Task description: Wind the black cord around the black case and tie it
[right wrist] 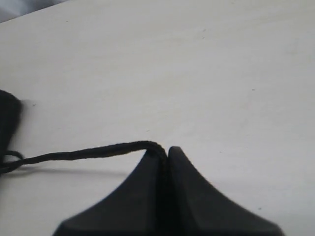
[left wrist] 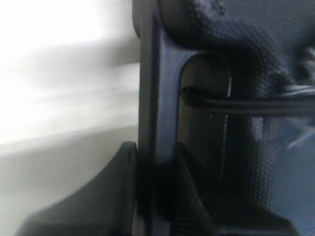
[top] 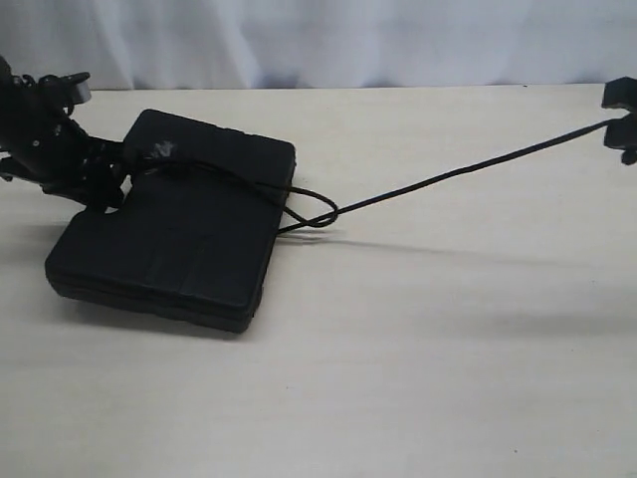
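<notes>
The black case (top: 179, 239) lies flat on the left part of the table. My left gripper (top: 111, 177) is at the middle of its left side. In the left wrist view this gripper (left wrist: 156, 147) is shut on the case's handle bar (left wrist: 152, 88), one finger on each side. The black cord (left wrist: 246, 105) passes through the handle slot. It then crosses the case top, makes a small loop (top: 320, 211) at the right edge and runs taut as a raised cord (top: 448, 176) to my right gripper (top: 622, 124). That gripper (right wrist: 165, 150) is shut on the cord (right wrist: 88, 153) end.
The pale wooden table (top: 448, 349) stretches out in front of and to the right of the case. A white curtain (top: 348, 40) hangs behind the table's far edge. The taut cord spans the air above the table's right half.
</notes>
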You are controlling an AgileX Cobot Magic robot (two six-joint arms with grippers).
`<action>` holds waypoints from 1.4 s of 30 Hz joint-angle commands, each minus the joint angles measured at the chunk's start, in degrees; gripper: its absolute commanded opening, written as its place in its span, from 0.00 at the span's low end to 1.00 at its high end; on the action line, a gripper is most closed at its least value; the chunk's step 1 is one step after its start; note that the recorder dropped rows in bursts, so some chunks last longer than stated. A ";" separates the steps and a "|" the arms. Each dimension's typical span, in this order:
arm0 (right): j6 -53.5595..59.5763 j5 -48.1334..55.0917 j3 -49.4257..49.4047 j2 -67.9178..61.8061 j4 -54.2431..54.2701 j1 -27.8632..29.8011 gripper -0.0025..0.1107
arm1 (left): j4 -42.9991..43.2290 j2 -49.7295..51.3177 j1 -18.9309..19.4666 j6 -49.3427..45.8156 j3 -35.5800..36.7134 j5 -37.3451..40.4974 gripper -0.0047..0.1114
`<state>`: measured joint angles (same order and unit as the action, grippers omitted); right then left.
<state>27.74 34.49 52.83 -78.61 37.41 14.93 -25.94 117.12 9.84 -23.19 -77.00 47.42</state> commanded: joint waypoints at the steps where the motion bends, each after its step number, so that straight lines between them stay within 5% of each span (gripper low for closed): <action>1: -5.24 -3.25 2.17 -0.43 -8.03 3.48 0.06 | -1.79 -1.31 2.30 1.05 -0.36 -0.07 0.04; 12: -14.98 -5.05 9.74 -11.50 -20.70 6.94 0.06 | -1.70 -1.31 5.28 0.80 4.48 -7.47 0.04; 16: -7.29 -5.27 10.59 -15.67 -18.09 5.46 0.06 | -1.70 -1.31 5.81 -1.03 4.48 -7.39 0.04; 22: 25.06 -0.47 13.00 -18.13 -4.17 -9.15 0.17 | -2.22 -1.31 5.81 -1.28 4.48 -7.93 0.04; 28: 22.04 -1.40 19.03 -24.97 -16.14 -26.65 0.48 | -2.22 -1.31 5.81 -2.30 4.48 -6.21 0.04; 34: 19.19 -1.40 27.22 -34.74 -32.09 -37.14 0.47 | -2.22 -1.31 5.81 -2.30 4.48 -5.87 0.04; 42: 16.05 3.60 40.41 -46.02 -40.13 -41.74 0.47 | -2.22 -1.31 5.81 -2.30 4.48 -5.64 0.04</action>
<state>42.83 36.15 90.35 -122.09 -0.60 -25.86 -26.83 117.12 15.32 -25.68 -72.38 41.37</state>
